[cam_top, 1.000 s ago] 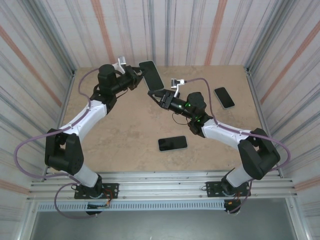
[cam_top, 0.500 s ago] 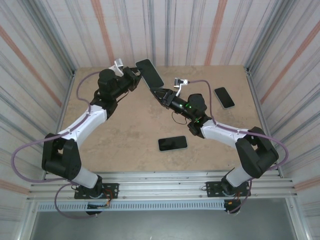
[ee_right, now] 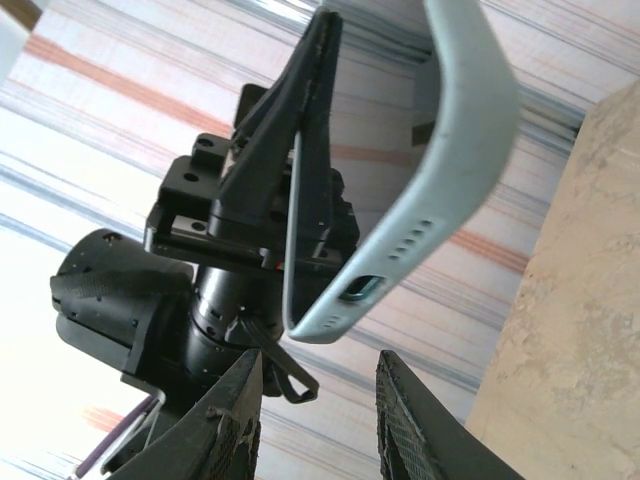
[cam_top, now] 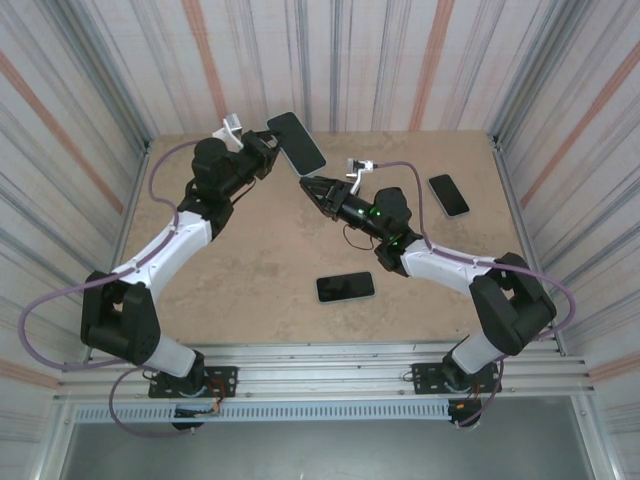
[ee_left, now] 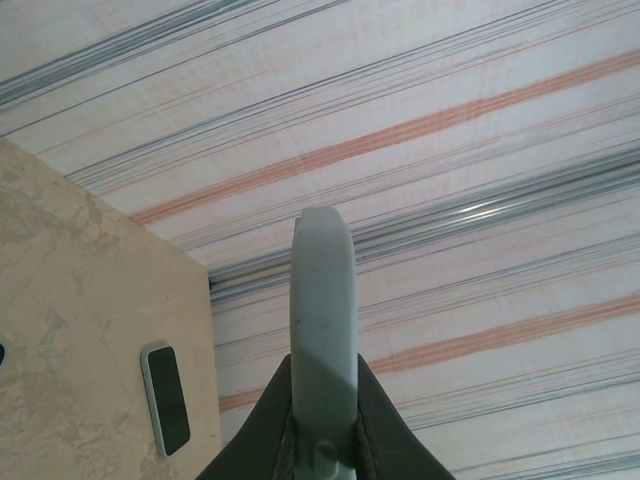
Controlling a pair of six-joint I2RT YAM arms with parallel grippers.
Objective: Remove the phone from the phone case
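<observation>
Clearly the task is sitting at an early stage. The left gripper (cam_top: 262, 150) is holding the phone case (cam_top: 296, 142) up in the air above the far edge of the desk (cam_top: 250, 260), slightly left of its middle, with its jaws pinching 1 end of the case across front and back. The left wrist view is looking along the case's thin pale edge (ee_left: 322, 330) rising out of those jaws. From above, the dark phone (cam_top: 298, 146) is showing inside the pale rim, so it appears to be seated and not yet freed.

The right gripper (cam_top: 312, 188) is hanging just beside the lower end of the case, apart from it, with its jaws spread and gripping nothing. Its wrist camera is looking up at the case's bottom end (ee_right: 400, 250), where the port and speaker holes are facing it.

All the real work is remaining: getting a hold on the case or phone, peeling them apart, and separating them.

2 other phones are lying on the desk, 1 near the middle (cam_top: 345, 286) and 1 by the right edge (cam_top: 449, 195).
</observation>
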